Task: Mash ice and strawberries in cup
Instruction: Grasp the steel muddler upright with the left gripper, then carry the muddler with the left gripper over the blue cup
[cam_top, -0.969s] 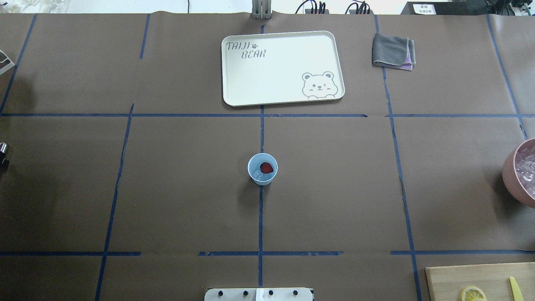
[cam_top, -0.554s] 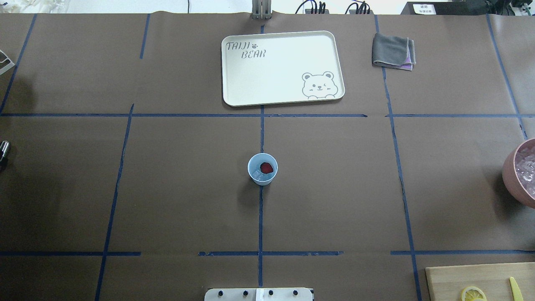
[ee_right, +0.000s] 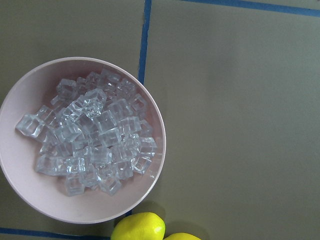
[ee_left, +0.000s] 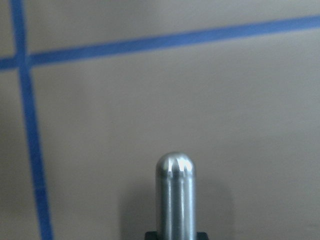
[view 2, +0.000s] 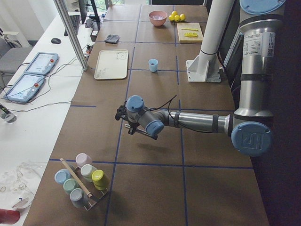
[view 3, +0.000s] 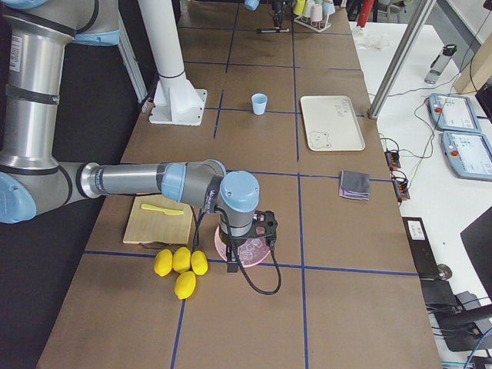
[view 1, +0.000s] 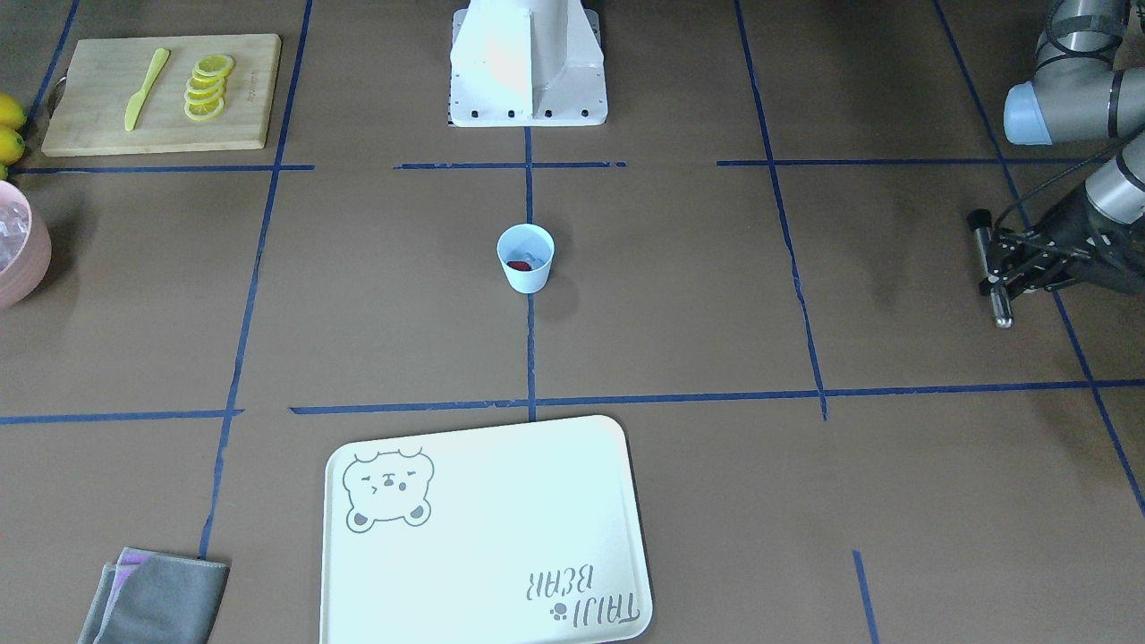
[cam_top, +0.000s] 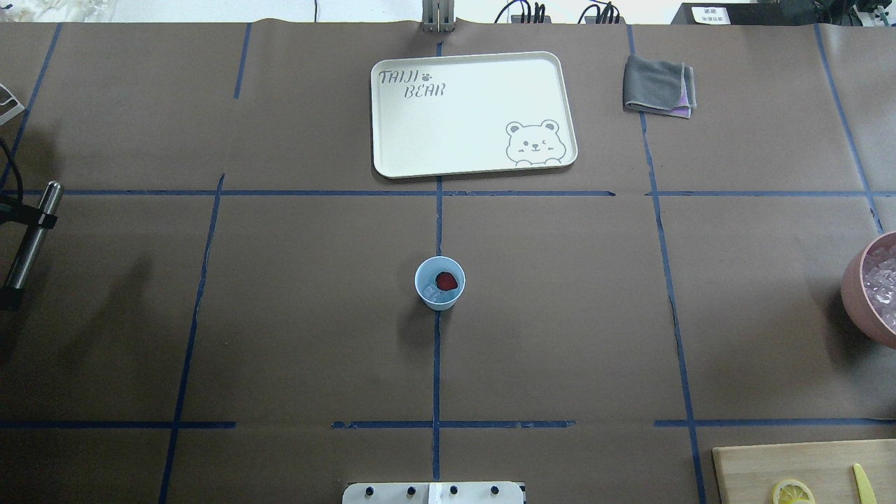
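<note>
The small pale-blue plastic cup stands upright at the centre of the brown table, on a blue tape line. It holds the tiny red strawberry and what look like clear ice cubes. Well apart, the left gripper is clamped on a slim round-tipped metal rod. The right gripper hangs over a round pink bowl; its fingers are apart.

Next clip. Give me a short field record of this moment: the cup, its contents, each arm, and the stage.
cup: upright at table centre, nothing touching it
contents: strawberry beside ice; berry looks whole
left gripper: near the table's left edge, far from the cup, jaws shut on a metal rod
right gripper: above the pink bowl; jaws open
stage: mashing not begun
</note>
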`<state>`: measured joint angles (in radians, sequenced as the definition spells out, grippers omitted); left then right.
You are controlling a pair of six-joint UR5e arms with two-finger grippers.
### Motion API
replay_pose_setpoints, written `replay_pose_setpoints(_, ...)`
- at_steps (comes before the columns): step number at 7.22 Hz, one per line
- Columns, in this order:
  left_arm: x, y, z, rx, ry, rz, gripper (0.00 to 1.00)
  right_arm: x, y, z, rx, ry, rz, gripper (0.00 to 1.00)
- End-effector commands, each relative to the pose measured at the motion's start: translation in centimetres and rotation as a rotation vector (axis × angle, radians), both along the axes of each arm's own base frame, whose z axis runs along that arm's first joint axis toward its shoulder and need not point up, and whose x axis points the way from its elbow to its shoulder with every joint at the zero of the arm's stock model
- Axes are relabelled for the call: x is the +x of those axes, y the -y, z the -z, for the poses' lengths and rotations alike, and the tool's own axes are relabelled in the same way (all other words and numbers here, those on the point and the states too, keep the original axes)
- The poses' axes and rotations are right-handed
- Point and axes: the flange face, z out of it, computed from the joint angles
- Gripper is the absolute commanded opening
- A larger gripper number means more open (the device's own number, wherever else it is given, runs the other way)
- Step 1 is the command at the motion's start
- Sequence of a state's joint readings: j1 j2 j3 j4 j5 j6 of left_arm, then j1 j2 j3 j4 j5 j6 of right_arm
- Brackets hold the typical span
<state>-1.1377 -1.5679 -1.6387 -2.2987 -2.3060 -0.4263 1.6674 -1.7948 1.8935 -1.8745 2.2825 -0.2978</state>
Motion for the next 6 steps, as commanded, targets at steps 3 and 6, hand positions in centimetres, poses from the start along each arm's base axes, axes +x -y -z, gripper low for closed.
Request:
replay_pose_setpoints(3, 2.2, 1.7, 16.8, 0.539, -0.288, -0.056, 0.0, 0.0, -0.1, -0.1, -0.003, 0.0, 0.001, 0.99)
replay_pose_setpoints(6, 10.7, 1.6, 32.6, 0.774, -0.5, -0.14, 0.0, 0.0, -0.1, -0.1, -0.003, -0.001, -0.001, 0.99)
